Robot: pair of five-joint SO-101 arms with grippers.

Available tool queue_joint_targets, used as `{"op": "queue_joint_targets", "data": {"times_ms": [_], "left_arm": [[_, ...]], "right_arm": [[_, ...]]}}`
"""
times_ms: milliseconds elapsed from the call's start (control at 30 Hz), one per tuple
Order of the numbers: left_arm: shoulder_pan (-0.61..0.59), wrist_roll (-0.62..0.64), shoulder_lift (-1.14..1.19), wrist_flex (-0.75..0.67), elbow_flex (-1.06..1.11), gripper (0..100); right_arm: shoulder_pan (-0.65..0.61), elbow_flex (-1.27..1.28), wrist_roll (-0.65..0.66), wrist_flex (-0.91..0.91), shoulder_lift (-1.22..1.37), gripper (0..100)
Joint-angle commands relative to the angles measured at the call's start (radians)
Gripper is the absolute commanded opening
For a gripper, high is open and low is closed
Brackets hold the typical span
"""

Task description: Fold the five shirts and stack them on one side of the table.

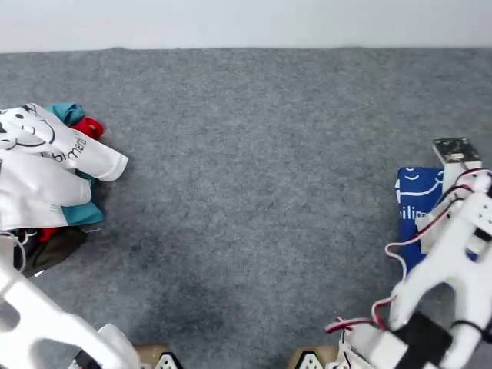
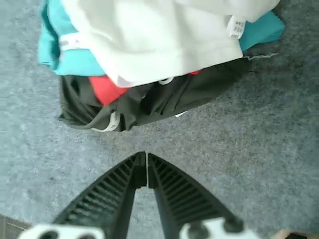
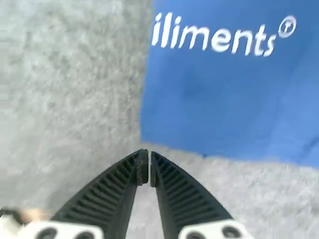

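Your left gripper (image 2: 147,170) hangs low over the grey felt table (image 1: 261,169), its black jaws pressed together with nothing between them. Just past its tips lies the heap (image 1: 50,181) of loose shirts. A black shirt (image 2: 164,102) lies at the near edge with a red shirt (image 2: 106,89) tucked against it, then a teal shirt (image 2: 72,57), and a white shirt (image 2: 159,40) is draped over the top.

Your right gripper (image 3: 149,168) is also closed tight and empty, its tips just short of the near edge of the blue shirt (image 3: 229,94). That shirt lies flat in a neat rectangle with its white lettering facing up.

From above, the heap sits at the table's left edge and the blue shirt at its right edge, well apart. Your left arm (image 1: 38,315) is low beside the heap and your right arm (image 1: 446,261) leans over the blue shirt. Beyond them the felt runs on to a pale wall (image 1: 246,23)
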Motion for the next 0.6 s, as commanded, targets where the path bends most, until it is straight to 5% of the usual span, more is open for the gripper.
{"op": "queue_joint_targets", "data": {"times_ms": [0, 200, 567], "left_arm": [[0.003, 0.002, -0.121, 0.023, -0.047, 2], [0.002, 0.003, -0.299, 0.029, 0.045, 2], [0.008, 0.229, -0.64, 0.035, 0.266, 2]], "right_arm": [[-0.041, -0.061, -0.012, 0.147, -0.117, 0.9], [-0.094, -0.052, -0.025, 0.308, -0.231, 0.9], [-0.197, 0.135, -0.582, 0.306, -0.539, 0.9]]}}
